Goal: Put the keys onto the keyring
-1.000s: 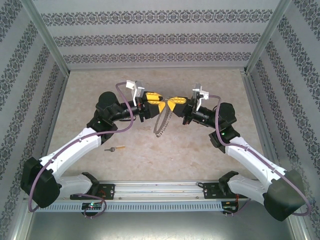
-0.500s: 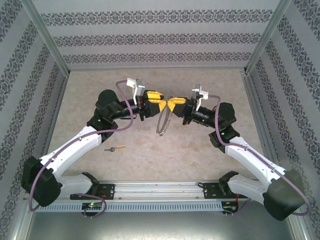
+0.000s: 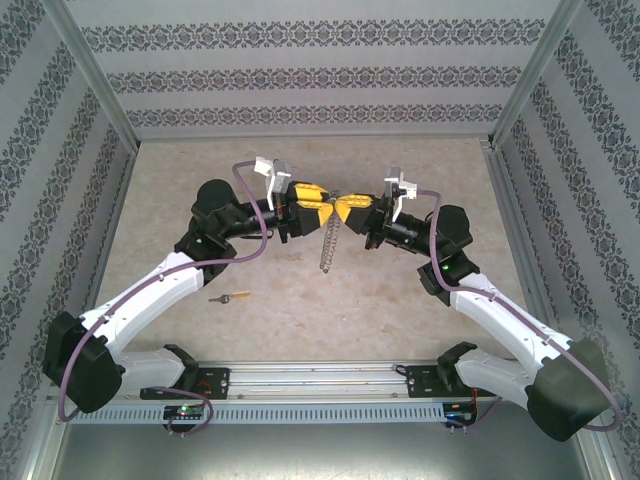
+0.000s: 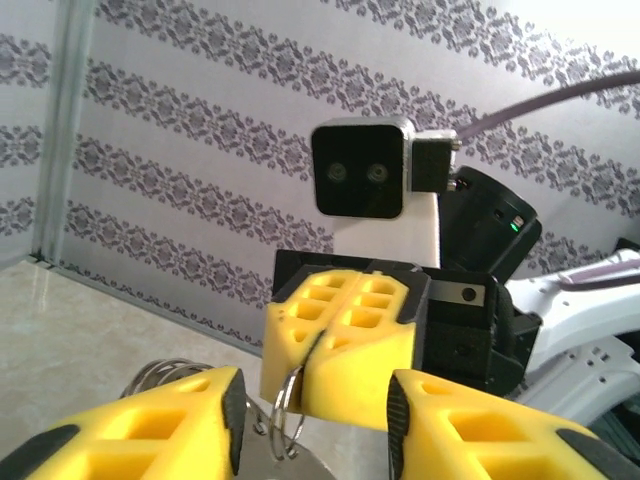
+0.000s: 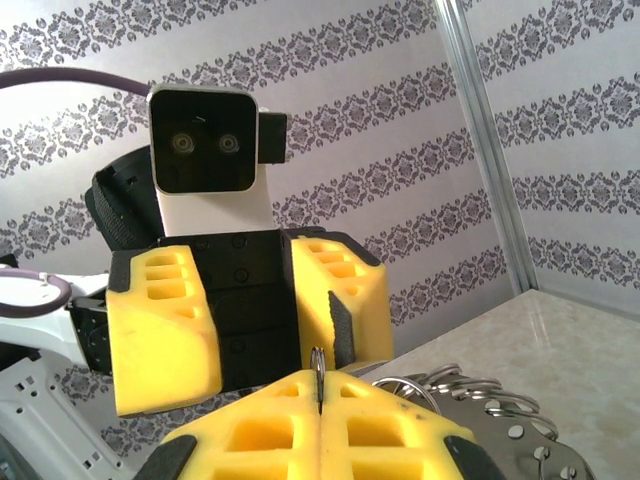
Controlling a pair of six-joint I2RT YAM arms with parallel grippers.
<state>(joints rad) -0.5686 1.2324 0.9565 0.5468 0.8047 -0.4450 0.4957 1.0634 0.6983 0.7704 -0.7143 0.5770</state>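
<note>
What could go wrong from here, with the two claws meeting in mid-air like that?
The right gripper pinches the keyring by one thin wire, so it might slip and drop. The left gripper has open fingers flanking it closely and could knock it loose. The key lies apart on the table, unheld.

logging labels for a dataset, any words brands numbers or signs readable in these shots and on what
No text can be read in any view.
The yellow fingers, the wrist camera, the keyring and the key: no print seen.
The wallpaper: a floral pattern, no letters.
The base rail and its small boards: too small to tell.
</note>
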